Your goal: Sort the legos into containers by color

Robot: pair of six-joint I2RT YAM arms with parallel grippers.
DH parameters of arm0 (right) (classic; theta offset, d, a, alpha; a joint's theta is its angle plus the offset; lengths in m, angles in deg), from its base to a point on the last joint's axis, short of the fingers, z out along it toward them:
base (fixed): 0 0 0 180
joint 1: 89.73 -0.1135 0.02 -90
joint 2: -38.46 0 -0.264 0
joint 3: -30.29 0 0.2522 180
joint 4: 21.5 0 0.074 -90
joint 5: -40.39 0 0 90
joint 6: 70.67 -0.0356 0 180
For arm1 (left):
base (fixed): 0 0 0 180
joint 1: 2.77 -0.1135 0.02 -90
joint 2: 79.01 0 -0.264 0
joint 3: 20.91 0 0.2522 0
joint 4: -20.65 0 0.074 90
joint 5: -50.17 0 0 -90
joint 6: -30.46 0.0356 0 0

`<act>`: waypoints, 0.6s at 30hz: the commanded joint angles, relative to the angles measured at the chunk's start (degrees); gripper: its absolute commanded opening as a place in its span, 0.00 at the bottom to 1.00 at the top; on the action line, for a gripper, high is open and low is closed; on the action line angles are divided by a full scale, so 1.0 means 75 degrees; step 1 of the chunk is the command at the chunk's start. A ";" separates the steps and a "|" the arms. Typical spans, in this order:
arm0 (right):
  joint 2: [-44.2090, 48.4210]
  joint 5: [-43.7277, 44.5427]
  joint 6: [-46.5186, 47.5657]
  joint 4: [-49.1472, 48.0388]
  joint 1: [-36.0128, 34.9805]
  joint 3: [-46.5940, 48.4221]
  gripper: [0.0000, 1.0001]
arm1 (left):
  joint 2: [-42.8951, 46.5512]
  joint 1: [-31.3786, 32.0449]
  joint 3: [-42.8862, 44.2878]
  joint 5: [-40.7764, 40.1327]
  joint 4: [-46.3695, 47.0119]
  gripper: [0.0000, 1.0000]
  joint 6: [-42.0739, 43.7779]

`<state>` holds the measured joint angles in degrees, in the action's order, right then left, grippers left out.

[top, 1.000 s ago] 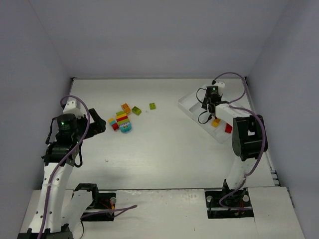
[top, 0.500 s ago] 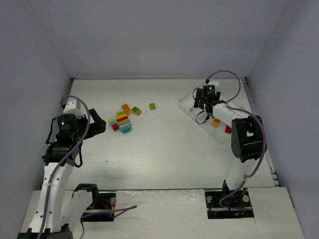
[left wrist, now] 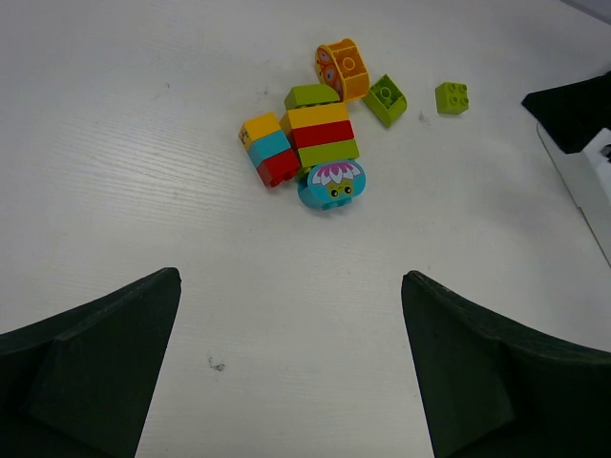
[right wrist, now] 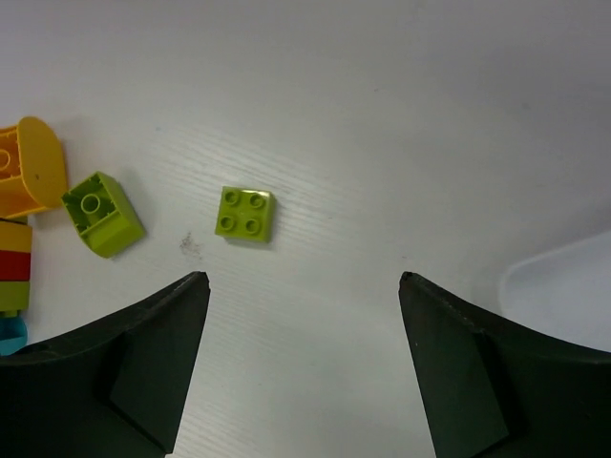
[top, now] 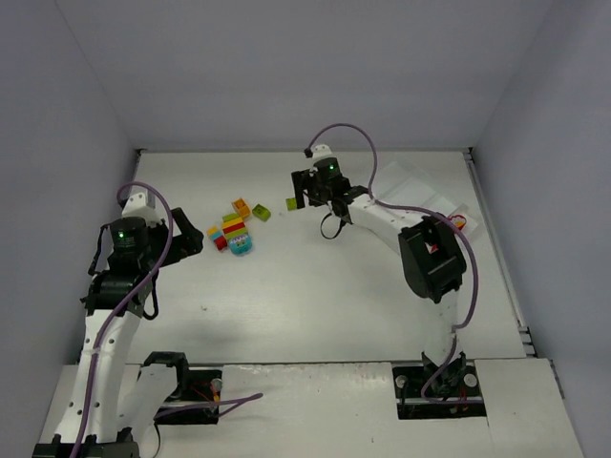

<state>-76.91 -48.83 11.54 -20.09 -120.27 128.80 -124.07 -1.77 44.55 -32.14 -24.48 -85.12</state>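
The legos lie in a loose group left of centre: a yellow, red and lime stack (left wrist: 320, 134), a teal face brick (left wrist: 329, 184), a small yellow, teal and red stack (left wrist: 269, 150), an orange round piece (left wrist: 342, 69) and a lime sloped brick (right wrist: 102, 213). A lime square brick (right wrist: 245, 213) lies alone to their right. My right gripper (right wrist: 304, 279) hangs open just short of that square brick, nothing between its fingers. My left gripper (left wrist: 291, 277) is open and empty, short of the group. The white containers tray (top: 406, 176) sits at the back right.
A red and a yellow brick (top: 459, 221) lie at the tray's right end. The tray's corner (right wrist: 563, 286) shows right of my right gripper. Grey walls close the table at the back and both sides.
My right arm has swung left from over the tray to the lone lime square brick, and its gripper went from shut to open. The left arm has not moved.
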 commanded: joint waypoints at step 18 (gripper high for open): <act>-0.2569 0.0306 -0.0027 -0.0168 -0.0744 0.2211 0.73 | -0.0039 -0.0074 0.0173 0.0101 0.0410 0.92 -0.0011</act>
<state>-95.73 -49.45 11.89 -18.89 -125.24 142.02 -124.07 -1.77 44.55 -32.12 -24.48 -85.12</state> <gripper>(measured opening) 0.743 0.923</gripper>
